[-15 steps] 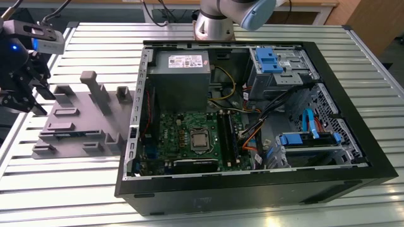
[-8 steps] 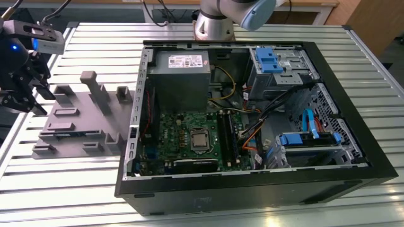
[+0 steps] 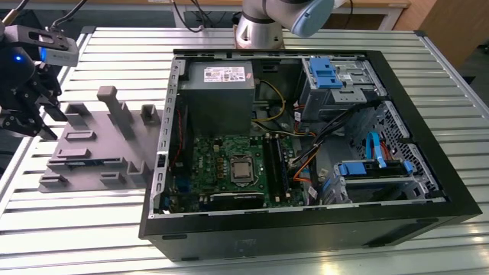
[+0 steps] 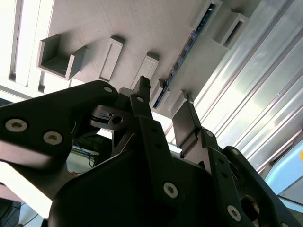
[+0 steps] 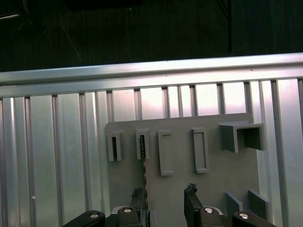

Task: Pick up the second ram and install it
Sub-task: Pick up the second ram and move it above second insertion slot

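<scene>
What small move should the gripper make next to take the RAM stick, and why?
Probably shift sideways a little: in the first wrist view the open gripper has the second ram close beside one finger, not centred in the gap.

No text can be read. A white label (image 3: 226, 74) is borne on the power supply (image 3: 217, 103) in the exterior view; its print is too small to be made out.
</scene>
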`<state>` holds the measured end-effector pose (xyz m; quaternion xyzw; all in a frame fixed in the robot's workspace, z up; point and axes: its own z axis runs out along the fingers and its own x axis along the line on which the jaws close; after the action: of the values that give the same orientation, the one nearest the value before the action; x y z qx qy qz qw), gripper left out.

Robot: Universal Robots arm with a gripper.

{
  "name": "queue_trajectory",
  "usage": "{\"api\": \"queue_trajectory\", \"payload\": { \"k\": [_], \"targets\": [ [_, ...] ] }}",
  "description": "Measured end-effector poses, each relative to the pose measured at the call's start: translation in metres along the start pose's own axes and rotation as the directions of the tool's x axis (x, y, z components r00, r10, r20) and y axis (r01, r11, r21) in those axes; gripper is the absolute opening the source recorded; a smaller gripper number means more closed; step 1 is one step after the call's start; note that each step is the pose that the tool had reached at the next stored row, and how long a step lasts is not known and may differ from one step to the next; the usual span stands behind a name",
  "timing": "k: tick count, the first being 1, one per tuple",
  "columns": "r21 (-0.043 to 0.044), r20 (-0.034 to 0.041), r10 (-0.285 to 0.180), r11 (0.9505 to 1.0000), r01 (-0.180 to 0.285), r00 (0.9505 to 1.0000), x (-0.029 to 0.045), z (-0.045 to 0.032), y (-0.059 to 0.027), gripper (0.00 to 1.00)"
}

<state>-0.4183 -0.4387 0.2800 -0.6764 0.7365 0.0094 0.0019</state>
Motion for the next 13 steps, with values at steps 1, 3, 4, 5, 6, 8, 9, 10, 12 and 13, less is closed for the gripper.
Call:
{"api": "queue_trajectory", "payload": {
  "k": [1, 3, 4, 5, 6, 8, 9, 10, 12, 13],
  "targets": [
    [0.0000, 0.0000, 0.000, 1.0000, 0.000, 1.0000, 0.0000, 0.0000, 0.0000, 0.47],
    [0.0000, 0.0000, 0.000, 1.0000, 0.000, 1.0000, 0.0000, 0.0000, 0.0000, 0.47],
    [0.0000, 0.0000, 0.000, 1.0000, 0.000, 1.0000, 0.0000, 0.0001, 0.0000, 0.47],
    [0.0001, 0.0001, 0.000, 1.0000, 0.000, 1.0000, 0.0000, 0.0001, 0.0000, 0.47],
    [0.0001, 0.0001, 0.000, 1.0000, 0.000, 1.0000, 0.0000, 0.0001, 0.0000, 0.47],
    [0.0000, 0.0000, 0.000, 1.0000, 0.000, 1.0000, 0.0000, 0.0001, 0.0000, 0.47],
    [0.0000, 0.0000, 0.000, 1.0000, 0.000, 1.0000, 0.0000, 0.0001, 0.0000, 0.47],
    [0.0001, 0.0000, 0.000, 1.0000, 0.000, 1.0000, 0.0000, 0.0001, 0.0000, 0.48],
    [0.0001, 0.0000, 0.000, 1.0000, 0.000, 1.0000, 0.0000, 0.0001, 0.0000, 0.54],
    [0.0001, 0.0000, 0.000, 1.0000, 0.000, 1.0000, 0.0000, 0.0002, 0.0000, 0.60]
  ]
}}
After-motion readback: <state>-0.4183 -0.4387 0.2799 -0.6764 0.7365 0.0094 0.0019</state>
